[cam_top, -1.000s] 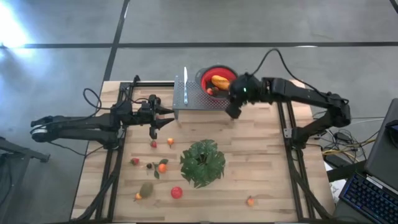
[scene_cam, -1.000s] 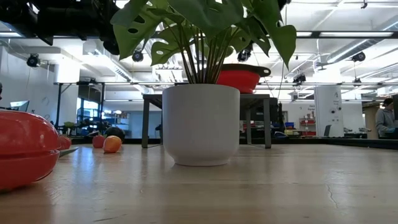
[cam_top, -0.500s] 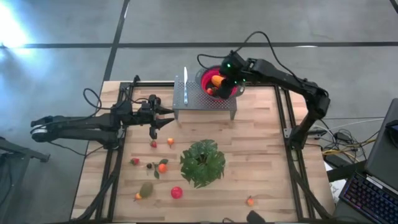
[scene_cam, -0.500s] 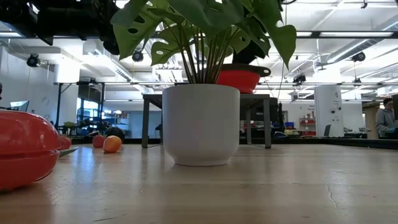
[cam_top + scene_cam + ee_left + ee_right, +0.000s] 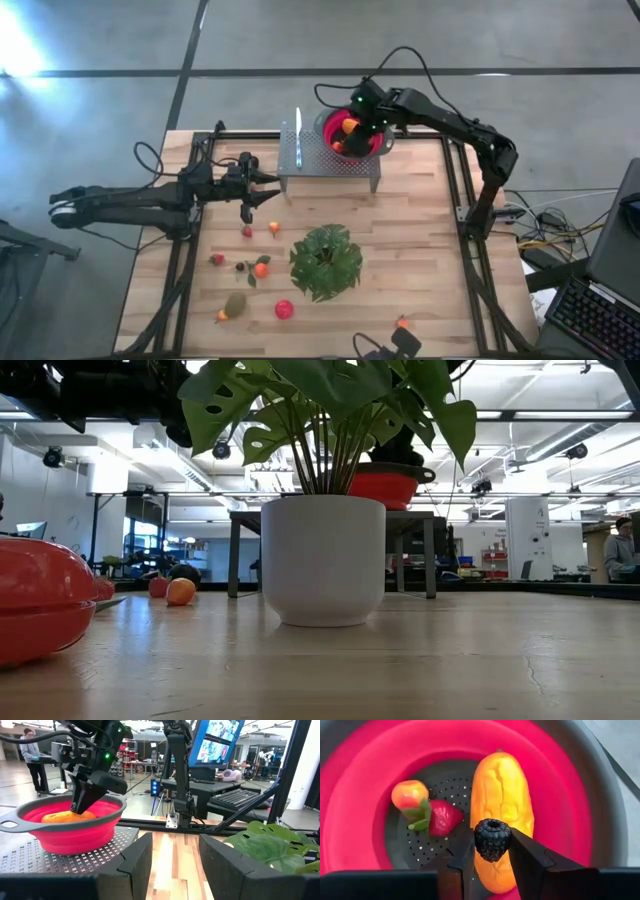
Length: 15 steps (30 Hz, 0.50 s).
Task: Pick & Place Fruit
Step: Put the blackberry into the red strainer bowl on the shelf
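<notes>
A red colander bowl [image 5: 352,136] stands on a perforated metal stand [image 5: 320,160] at the table's far edge. In it lie a yellow-orange oblong fruit [image 5: 501,805], a strawberry [image 5: 444,818] and a small orange fruit [image 5: 409,794]. My right gripper [image 5: 492,851] hangs over the bowl, shut on a dark purple berry [image 5: 492,838]. Several more small fruits lie on the table at the near left, among them an orange one [image 5: 261,268] and a red one [image 5: 285,309]. My left gripper [image 5: 272,190] waits open left of the stand, pointing level at it. My right gripper pinches the dark berry's two opposite sides [image 5: 479,844] between its two fingertips. The fingers slant down from above into the bowl's opening. The berry is lifted clear, just above the oblong fruit.
A potted green plant [image 5: 325,261] stands in the table's middle, between the loose fruits and a lone orange fruit [image 5: 402,322] near the front right. Black frame rails [image 5: 465,200] run along both sides of the table.
My right gripper has swung from beside the stand's right end toward the far edge and left, tipping further down, and now hangs over the bowl's opening with the berry still between its fingers.
</notes>
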{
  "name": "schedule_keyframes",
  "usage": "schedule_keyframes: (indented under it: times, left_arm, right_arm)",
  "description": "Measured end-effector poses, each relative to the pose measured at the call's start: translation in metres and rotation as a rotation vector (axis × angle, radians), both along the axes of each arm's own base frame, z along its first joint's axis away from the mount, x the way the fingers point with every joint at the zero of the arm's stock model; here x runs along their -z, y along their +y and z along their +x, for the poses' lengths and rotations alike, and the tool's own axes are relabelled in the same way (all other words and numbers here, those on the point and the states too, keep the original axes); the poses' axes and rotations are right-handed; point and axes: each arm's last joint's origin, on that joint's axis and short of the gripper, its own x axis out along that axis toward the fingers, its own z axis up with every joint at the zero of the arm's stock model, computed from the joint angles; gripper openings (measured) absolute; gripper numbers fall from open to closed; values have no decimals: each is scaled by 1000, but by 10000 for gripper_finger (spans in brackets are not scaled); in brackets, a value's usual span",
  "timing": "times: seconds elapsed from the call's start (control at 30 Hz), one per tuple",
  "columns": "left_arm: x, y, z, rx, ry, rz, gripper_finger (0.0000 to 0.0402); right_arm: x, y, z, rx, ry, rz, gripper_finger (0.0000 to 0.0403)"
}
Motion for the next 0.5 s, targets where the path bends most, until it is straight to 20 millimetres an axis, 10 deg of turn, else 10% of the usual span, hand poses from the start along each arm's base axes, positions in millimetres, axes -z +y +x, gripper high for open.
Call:
schedule_keyframes:
  times: [0.5]
  left_arm:
    - [0, 0, 0, 0, 0, 0, 167]
  right_arm:
    - [1, 1, 0, 4, 9, 7, 156]
